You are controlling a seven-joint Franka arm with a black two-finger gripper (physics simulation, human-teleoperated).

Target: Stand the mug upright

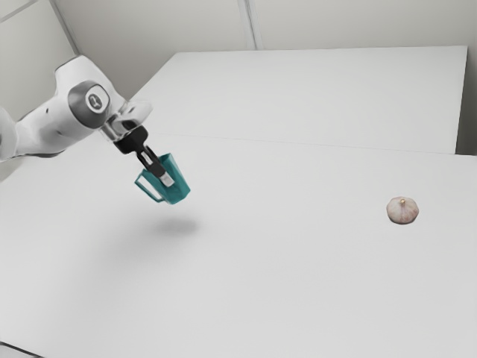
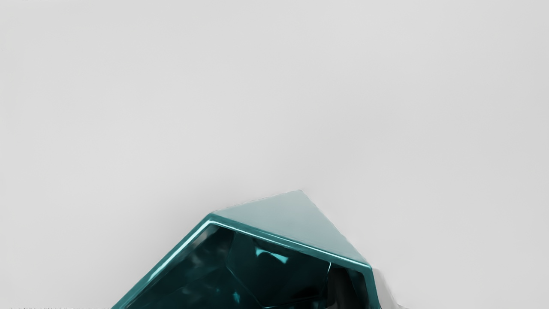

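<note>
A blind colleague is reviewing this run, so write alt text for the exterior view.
A teal, faceted mug hangs tilted in the black two-finger gripper of a white robot arm, above its shadow on a plain white table. Its handle faces the exterior view's left; a pale, round garlic bulb sits toward the exterior view's right.

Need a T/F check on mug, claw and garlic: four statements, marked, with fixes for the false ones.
1. The teal faceted mug is off the white table. True.
2. The black two-finger claw is empty. False: it grips the mug.
3. The pale, rounded garlic bulb lies farther toward the exterior view's right than the mug. True.
4. The mug stands upright on the table. False: it hangs tilted in the claw.
</note>
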